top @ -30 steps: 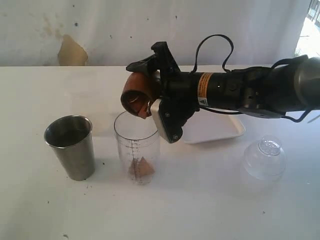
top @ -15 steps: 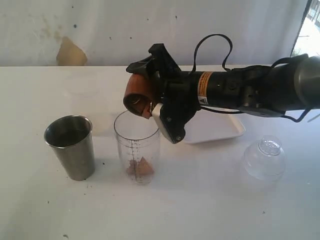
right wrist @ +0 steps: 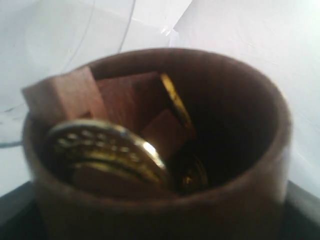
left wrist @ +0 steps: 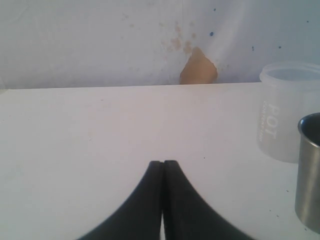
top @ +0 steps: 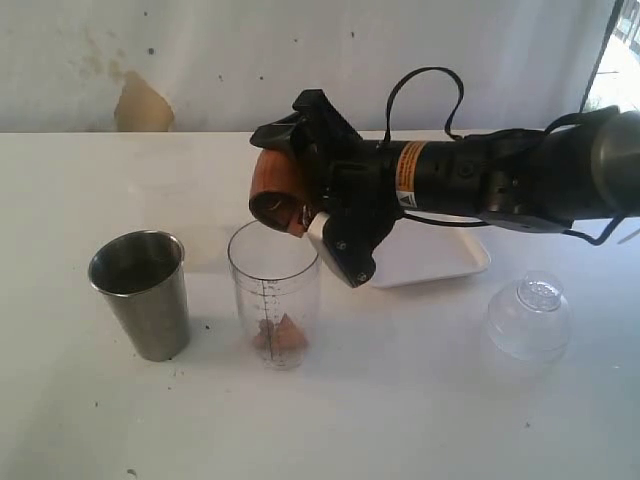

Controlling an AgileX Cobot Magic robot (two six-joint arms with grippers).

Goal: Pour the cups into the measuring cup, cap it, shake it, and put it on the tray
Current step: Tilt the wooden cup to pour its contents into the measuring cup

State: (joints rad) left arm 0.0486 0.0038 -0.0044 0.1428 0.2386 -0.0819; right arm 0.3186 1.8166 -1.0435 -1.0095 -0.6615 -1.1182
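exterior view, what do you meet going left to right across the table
steel tumbler → measuring cup → white tray → clear domed lid; the wooden cup is tipped over the measuring cup, so it is left out

Brown wooden cup (right wrist: 240, 135) seen mouth-on, reddish wooden blocks (right wrist: 62, 97) inside, gold coins (right wrist: 100, 150) among them

The exterior camera looks down at a slant across the white table (top: 420, 420) toward the white wall (top: 300, 60), the left wrist camera skims low facing that wall, sharing the tapered brushed-steel tumbler (top: 140, 295), while the right wrist camera peers closely into the round-bellied dark brown wooden cup (right wrist: 150, 210).
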